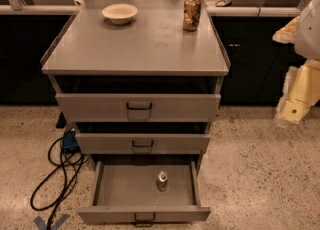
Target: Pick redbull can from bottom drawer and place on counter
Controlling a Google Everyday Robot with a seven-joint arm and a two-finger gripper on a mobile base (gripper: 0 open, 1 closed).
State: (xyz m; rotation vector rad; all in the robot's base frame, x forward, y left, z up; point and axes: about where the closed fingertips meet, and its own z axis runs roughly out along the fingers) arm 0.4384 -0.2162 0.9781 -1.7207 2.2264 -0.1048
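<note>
The redbull can (162, 180) stands upright on the flat grey floor of the open bottom drawer (120, 186), right of its middle, its shiny lid facing up. The counter (137, 41) is the broad grey cabinet top above the drawers. My gripper (291, 109) is at the right edge of the view, off to the right of the cabinet above the height of the counter, far from the can and holding nothing that I can see.
A cream bowl (120, 13) and a wider brown-gold can (192, 13) stand at the back of the counter. Two taller drawers (138, 107) are shut above the open one. Black cables (57, 174) lie on the speckled floor to the left.
</note>
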